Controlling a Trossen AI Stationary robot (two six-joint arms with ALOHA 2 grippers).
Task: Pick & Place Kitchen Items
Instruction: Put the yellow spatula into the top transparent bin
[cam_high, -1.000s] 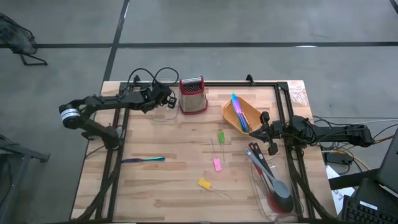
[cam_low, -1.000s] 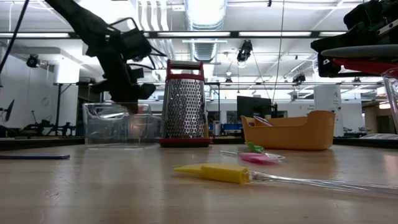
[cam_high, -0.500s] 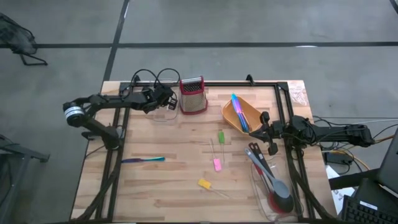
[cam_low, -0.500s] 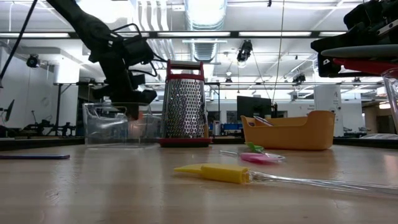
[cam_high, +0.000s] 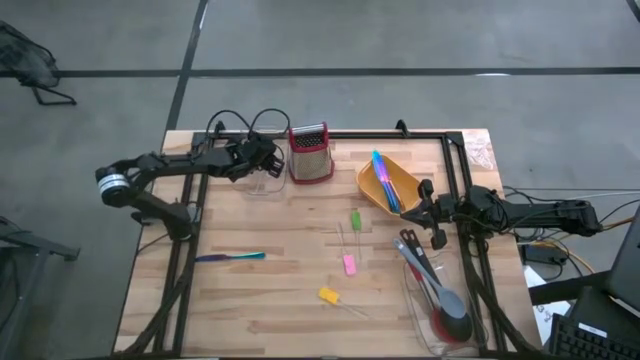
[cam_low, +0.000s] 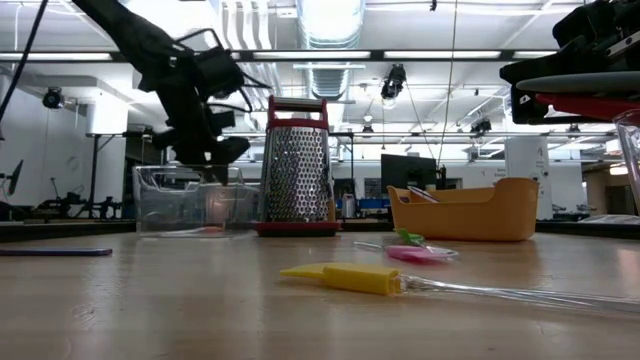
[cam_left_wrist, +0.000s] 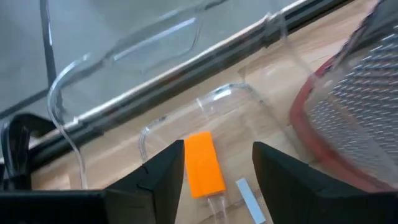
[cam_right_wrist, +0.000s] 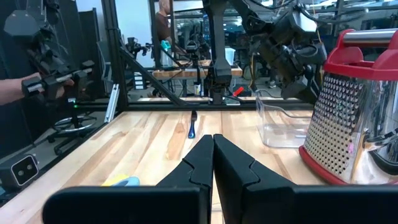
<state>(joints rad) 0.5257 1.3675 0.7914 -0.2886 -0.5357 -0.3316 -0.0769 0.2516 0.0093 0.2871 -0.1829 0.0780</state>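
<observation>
Wooden table (cam_high: 290, 260) — scattered utensils, grater (cam_high: 310, 153), clear bin (cam_low: 190, 198).

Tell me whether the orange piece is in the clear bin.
In: the orange piece lies on the clear bin's floor, between the open left gripper's fingers.

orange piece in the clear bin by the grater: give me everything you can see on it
The small orange rectangular piece looks like matte plastic, a flat block with a thin clear stem running out of one end. It lies flat on the floor of the clear plastic bin, which stands next to the red-topped steel box grater at the table's far edge. The left gripper hovers just above it with its fingers spread to either side, not touching it. Nothing else in the bin is seen touching it.
</observation>
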